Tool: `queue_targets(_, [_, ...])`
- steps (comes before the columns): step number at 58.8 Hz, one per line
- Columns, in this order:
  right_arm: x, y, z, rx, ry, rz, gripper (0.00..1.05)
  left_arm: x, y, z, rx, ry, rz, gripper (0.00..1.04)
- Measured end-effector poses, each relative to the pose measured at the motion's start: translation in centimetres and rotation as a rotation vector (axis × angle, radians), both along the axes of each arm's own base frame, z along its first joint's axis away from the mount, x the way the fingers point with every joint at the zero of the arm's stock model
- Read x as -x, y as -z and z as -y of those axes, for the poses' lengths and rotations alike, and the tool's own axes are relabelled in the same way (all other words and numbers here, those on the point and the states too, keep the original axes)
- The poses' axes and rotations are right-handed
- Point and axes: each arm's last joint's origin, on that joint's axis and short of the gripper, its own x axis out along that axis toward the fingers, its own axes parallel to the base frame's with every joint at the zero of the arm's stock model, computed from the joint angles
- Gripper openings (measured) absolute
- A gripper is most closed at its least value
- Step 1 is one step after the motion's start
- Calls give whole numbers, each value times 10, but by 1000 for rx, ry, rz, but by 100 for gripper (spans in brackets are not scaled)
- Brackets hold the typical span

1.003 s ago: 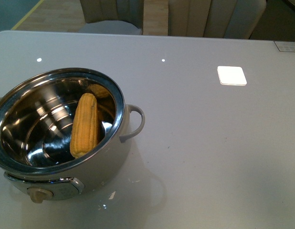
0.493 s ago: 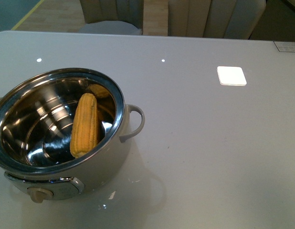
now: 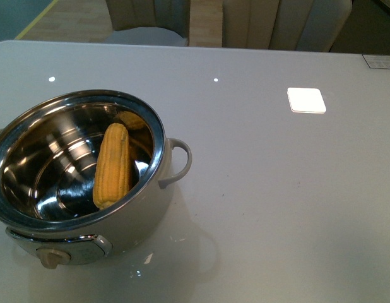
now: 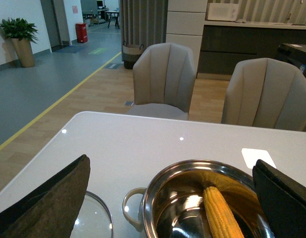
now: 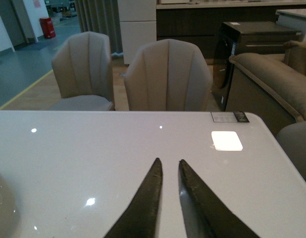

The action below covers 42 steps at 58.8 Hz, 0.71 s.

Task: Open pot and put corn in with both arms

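Note:
The pot (image 3: 158,169) stands open at the front left of the grey table, its loop handle pointing right and its beige knob facing front. The yellow corn (image 3: 113,165) lies inside it, leaning on the steel wall. In the left wrist view the pot (image 4: 158,198) and the corn (image 4: 220,214) sit between the wide-open fingers of my left gripper (image 4: 170,168), which holds nothing. My right gripper (image 5: 169,162) is partly open and empty above bare table. Neither arm shows in the front view.
A glass lid (image 4: 93,218) lies on the table beside the pot, seen only in the left wrist view. A white square patch (image 3: 306,100) lies at the back right of the table. Grey chairs (image 4: 165,79) stand behind the far edge.

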Motion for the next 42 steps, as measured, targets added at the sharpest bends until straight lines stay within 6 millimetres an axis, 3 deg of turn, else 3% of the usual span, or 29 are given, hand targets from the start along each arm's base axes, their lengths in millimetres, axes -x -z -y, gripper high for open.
queue_targets(21, [0, 0, 0, 0, 0, 0, 97, 0, 0, 0, 0, 0, 0, 98])
queue_targets(42, [0, 0, 0, 0, 0, 0, 96, 0, 0, 0, 0, 0, 0, 98])
